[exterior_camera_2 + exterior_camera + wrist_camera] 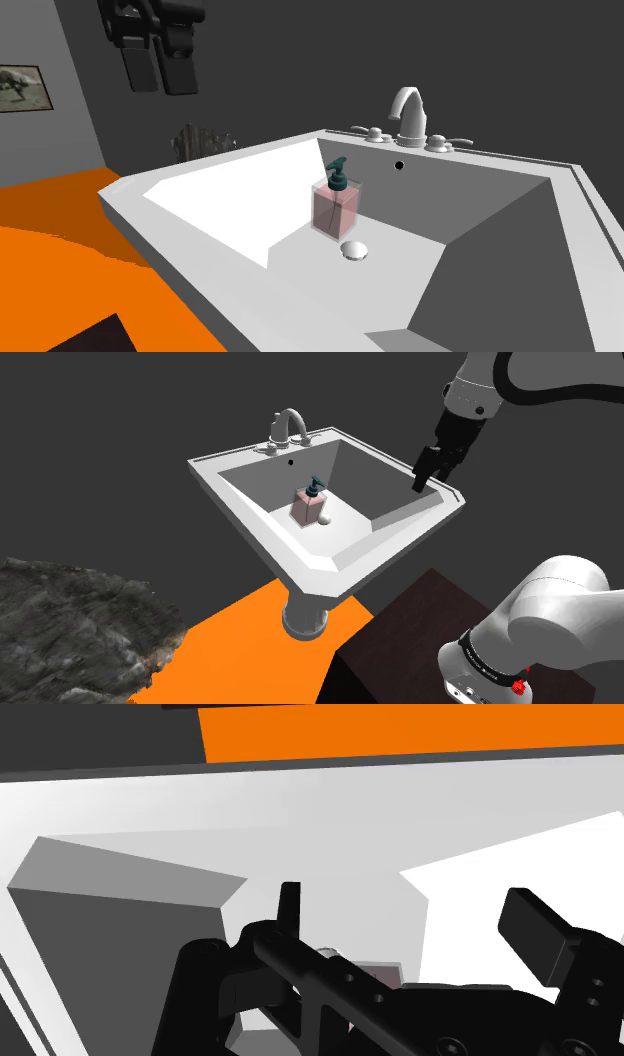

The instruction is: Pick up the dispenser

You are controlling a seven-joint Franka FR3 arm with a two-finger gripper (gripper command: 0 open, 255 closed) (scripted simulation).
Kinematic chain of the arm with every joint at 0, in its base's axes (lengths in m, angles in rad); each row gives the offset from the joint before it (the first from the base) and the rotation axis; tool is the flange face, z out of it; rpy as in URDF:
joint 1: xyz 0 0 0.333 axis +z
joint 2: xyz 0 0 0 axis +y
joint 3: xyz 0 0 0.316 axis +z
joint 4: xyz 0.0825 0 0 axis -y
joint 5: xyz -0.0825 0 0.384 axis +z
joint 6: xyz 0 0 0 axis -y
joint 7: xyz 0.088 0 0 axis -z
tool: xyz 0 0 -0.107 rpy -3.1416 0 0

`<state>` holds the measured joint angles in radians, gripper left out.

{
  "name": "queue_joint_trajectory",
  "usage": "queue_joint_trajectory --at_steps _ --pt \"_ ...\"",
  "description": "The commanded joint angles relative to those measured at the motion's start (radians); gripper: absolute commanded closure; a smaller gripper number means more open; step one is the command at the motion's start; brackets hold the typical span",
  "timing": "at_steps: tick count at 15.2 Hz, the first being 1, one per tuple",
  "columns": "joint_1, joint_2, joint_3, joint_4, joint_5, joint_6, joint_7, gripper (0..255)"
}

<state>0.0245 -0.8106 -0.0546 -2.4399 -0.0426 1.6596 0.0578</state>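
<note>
**Shoulder view.** Your gripper [424,474] hangs over the sink [300,557] at the rim on this view's right. Its fingers point down with nothing in them. The dispenser [310,503] stands on the basin floor near the middle, just beside the drain [325,520] and in front of the faucet [288,428]. From the gripper it lies toward this view's left and lower, down inside the basin. It is upright, so its long axis is vertical, with a dark teal pump on top of a pale pink, squarish body. You have one arm, so there is no choice of hand.

**Second exterior view.** The gripper [160,78] is high at the upper left, its two fingers plainly apart and well clear of the sink [130,195]. The dispenser [335,205] sits lower and toward this view's right. The drain [354,250] is just beside its foot and the faucet [410,113] is behind it. The body looks translucent pink, with no brand, label or lettering you can read. A framed picture [20,88] on the wall carries an image but no words.

**Wrist view.** The fingers [535,936] are spread wide and empty. Low between them, past the hand's own hardware, is a dull pinkish patch I take for the dispenser [380,972]. Too much of it is hidden to judge its pose here.

**Judgement.** Your next move turns on travelling across and down into the basin until the spread fingers straddle the pink body below the pump. Mind the sloped basin wall nearest the gripper.
</note>
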Motion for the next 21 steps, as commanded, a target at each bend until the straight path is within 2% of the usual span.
queue_joint_trajectory --at_steps 1,11,21 --pt "0.0 0.0 0.0 0.0 0.0 0.0 0.0 0" --pt "0.018 0.394 0.013 0.15 0.021 0.235 0.035 0" --pt "0.029 0.795 0.021 0.431 0.037 0.347 0.058 0"
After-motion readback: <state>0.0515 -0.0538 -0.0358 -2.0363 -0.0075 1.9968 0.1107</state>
